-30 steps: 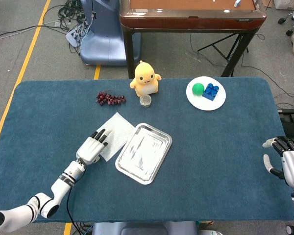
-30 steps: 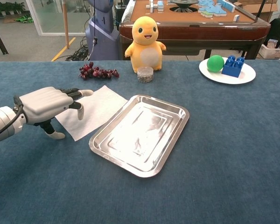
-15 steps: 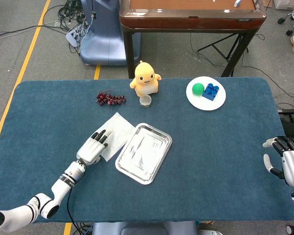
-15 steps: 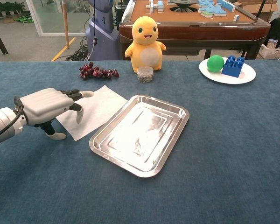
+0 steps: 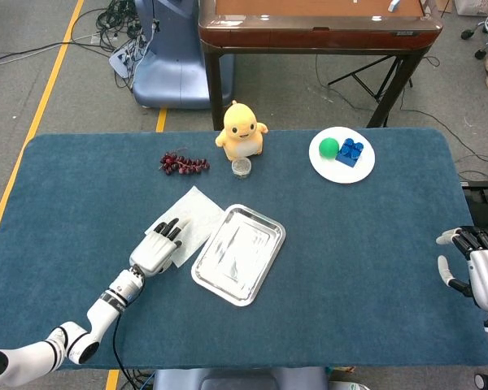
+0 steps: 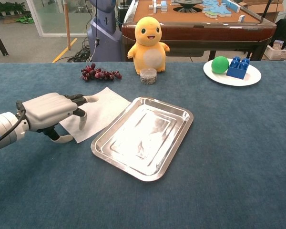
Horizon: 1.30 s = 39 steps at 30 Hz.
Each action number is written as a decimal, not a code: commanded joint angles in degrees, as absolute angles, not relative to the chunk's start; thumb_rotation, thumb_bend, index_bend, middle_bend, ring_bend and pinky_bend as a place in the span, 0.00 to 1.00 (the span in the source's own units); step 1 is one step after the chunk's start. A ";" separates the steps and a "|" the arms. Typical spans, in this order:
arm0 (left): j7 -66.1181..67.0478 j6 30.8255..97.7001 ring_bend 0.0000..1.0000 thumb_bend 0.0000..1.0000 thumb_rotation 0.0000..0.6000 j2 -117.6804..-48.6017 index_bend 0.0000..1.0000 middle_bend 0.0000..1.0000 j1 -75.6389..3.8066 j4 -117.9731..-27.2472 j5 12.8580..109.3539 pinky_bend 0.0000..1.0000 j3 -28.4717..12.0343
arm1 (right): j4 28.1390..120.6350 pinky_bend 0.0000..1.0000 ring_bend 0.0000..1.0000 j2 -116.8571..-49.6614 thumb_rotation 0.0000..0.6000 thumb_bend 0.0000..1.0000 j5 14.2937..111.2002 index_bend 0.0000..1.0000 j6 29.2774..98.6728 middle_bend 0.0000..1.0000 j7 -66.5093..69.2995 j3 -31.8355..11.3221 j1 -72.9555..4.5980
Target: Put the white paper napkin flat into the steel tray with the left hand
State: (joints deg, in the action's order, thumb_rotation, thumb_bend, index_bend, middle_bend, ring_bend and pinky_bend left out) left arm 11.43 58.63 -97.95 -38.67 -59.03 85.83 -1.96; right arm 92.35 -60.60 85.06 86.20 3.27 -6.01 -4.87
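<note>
The white paper napkin (image 5: 193,214) (image 6: 105,107) lies flat on the blue tablecloth, just left of the steel tray (image 5: 238,253) (image 6: 143,136). My left hand (image 5: 160,246) (image 6: 52,109) is low over the napkin's near left corner with its fingers partly curled and apart, holding nothing. Its thumb (image 6: 62,139) sits at the napkin's near edge. The tray has nothing in it. My right hand (image 5: 473,266) shows only in the head view, at the table's right edge, fingers spread and not holding anything.
A bunch of dark grapes (image 5: 181,163) (image 6: 98,73), a yellow plush toy (image 5: 241,130) (image 6: 148,45) and a small clear jar (image 5: 241,168) (image 6: 148,76) stand behind the napkin. A white plate (image 5: 342,154) (image 6: 231,71) with a green ball and a blue brick is at the back right.
My left hand has slid slightly right and down, further over the napkin's near corner. The napkin, tray and right hand have not moved.
</note>
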 commanded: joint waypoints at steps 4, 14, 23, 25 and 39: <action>11.53 58.64 0.00 0.35 1.00 -97.76 0.48 0.00 -38.62 -59.40 85.65 0.16 -2.02 | 92.37 0.20 0.22 -60.61 1.00 0.46 85.07 0.41 86.17 0.37 3.24 -6.01 -4.89; 11.47 58.33 0.00 0.38 1.00 -97.73 0.50 0.00 -38.60 -59.72 85.34 0.16 -2.00 | 92.37 0.20 0.22 -60.60 1.00 0.46 85.02 0.41 86.16 0.37 3.21 -6.04 -4.89; 11.09 58.48 0.00 0.40 1.00 -97.77 0.54 0.00 -38.57 -59.78 85.36 0.16 -2.00 | 92.33 0.20 0.22 -60.57 1.00 0.46 85.08 0.41 86.30 0.37 3.36 -6.06 -4.84; 10.87 58.50 0.00 0.40 1.00 -97.75 0.55 0.00 -38.53 -59.76 85.36 0.16 -1.98 | 92.31 0.20 0.22 -60.56 1.00 0.45 85.07 0.41 86.26 0.37 3.38 -6.05 -4.85; 6.90 59.11 0.00 0.44 1.00 -97.54 0.60 0.00 -38.40 -59.33 86.47 0.16 -1.38 | 92.37 0.20 0.22 -60.55 1.00 0.46 85.03 0.41 86.28 0.37 3.39 -6.09 -4.84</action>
State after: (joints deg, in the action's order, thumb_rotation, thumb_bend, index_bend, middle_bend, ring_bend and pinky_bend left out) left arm 7.09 59.03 -97.58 -38.42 -59.36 86.37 -1.43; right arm 92.37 -60.55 85.02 86.28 3.39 -6.09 -4.85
